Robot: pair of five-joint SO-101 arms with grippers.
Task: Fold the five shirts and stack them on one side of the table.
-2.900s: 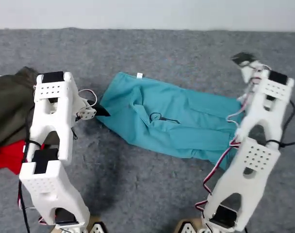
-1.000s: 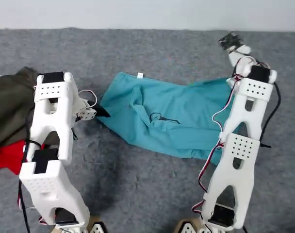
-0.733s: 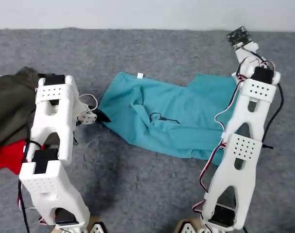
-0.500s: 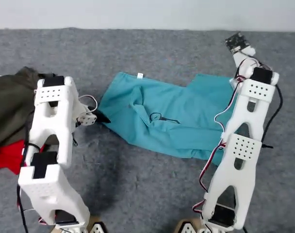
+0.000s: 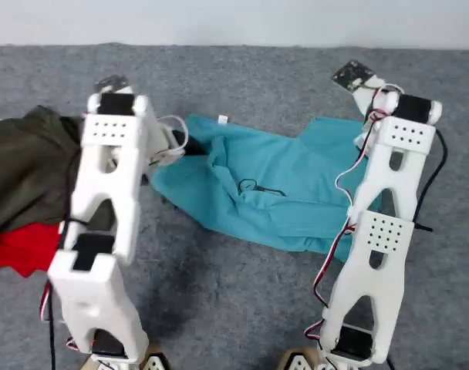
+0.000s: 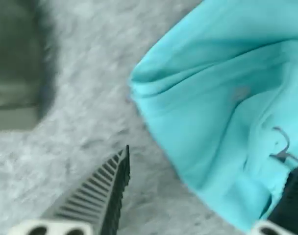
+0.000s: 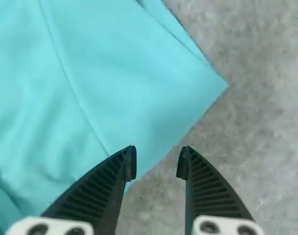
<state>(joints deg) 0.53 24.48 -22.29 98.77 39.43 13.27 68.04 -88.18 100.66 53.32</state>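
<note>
The left arm (image 5: 111, 177) has swung up to the collar end of the teal shirt (image 5: 273, 193), jaws spread wide. The right arm (image 5: 393, 193) holds its jaws slightly parted, empty, over a shirt corner.

Grey, felt-like table (image 5: 242, 308), plain pale wall (image 5: 234, 21) along its far edge, soft even light

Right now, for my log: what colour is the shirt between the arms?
The shirt is teal; high view shows it best.
</note>
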